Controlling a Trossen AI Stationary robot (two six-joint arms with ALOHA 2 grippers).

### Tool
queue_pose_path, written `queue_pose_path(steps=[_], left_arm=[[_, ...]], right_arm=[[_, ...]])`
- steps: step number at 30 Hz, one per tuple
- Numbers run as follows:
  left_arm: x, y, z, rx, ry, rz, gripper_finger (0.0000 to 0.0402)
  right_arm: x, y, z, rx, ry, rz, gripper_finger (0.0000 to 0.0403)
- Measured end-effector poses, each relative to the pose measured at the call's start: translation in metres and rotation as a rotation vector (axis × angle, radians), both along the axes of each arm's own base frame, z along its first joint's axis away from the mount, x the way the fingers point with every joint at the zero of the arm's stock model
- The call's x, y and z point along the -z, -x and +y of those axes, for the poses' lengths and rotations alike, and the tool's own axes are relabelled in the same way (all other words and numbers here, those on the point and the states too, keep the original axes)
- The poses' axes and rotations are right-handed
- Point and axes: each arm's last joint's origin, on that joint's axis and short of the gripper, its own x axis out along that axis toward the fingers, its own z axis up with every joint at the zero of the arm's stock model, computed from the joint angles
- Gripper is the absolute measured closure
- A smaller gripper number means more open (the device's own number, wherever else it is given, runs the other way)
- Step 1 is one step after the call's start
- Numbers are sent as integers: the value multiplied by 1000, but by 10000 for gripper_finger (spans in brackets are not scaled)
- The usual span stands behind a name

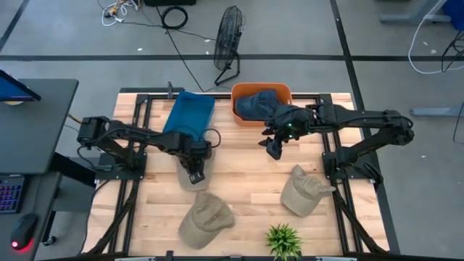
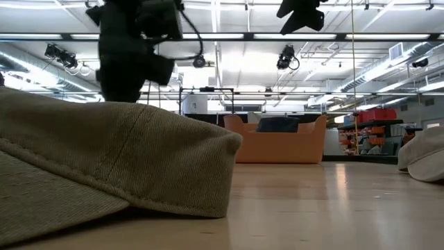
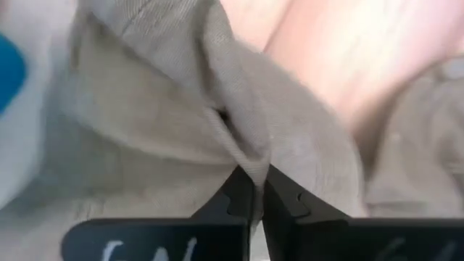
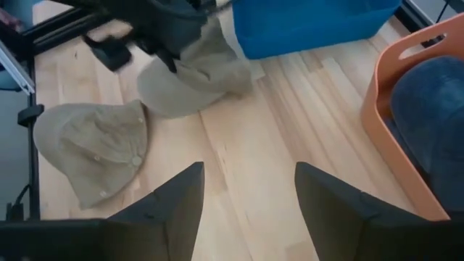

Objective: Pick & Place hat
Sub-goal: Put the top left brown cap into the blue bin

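On the wooden surface, taken from above, the blue bin serves as marker: the orange bin, with a dark blue hat inside, stands just beside it, and a tan hat lies just in front of it. The left pincer sits on that hat; the left wrist view alone shows its fingers pinched narrow on a fold of the tan cloth. The right pincer hangs in the air in front of the orange bin, and only its wrist view shows the fingers spread wide over bare wood. A second tan hat lies nearer the front edge, a third farther across, with a small green plant at the front edge between them. The low view is filled only at its lower left by a hat. Open wood runs between the grasped hat and the orange bin
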Motion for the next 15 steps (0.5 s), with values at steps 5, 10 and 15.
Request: queue_pose_path(steps=[5, 10, 15], left_arm=[[-56, -12, -1, 10, -2, 7, 394], [-124, -11, 0, 69, -81, -26, 394], [-155, -4, 32, 116, -271, -20, 396]], right_arm=[[11, 0, 0, 0, -1, 33, 184], [23, 1, 0, -1, -17, 71, 184], [29, 1, 0, 69, -78, 82, 184]])
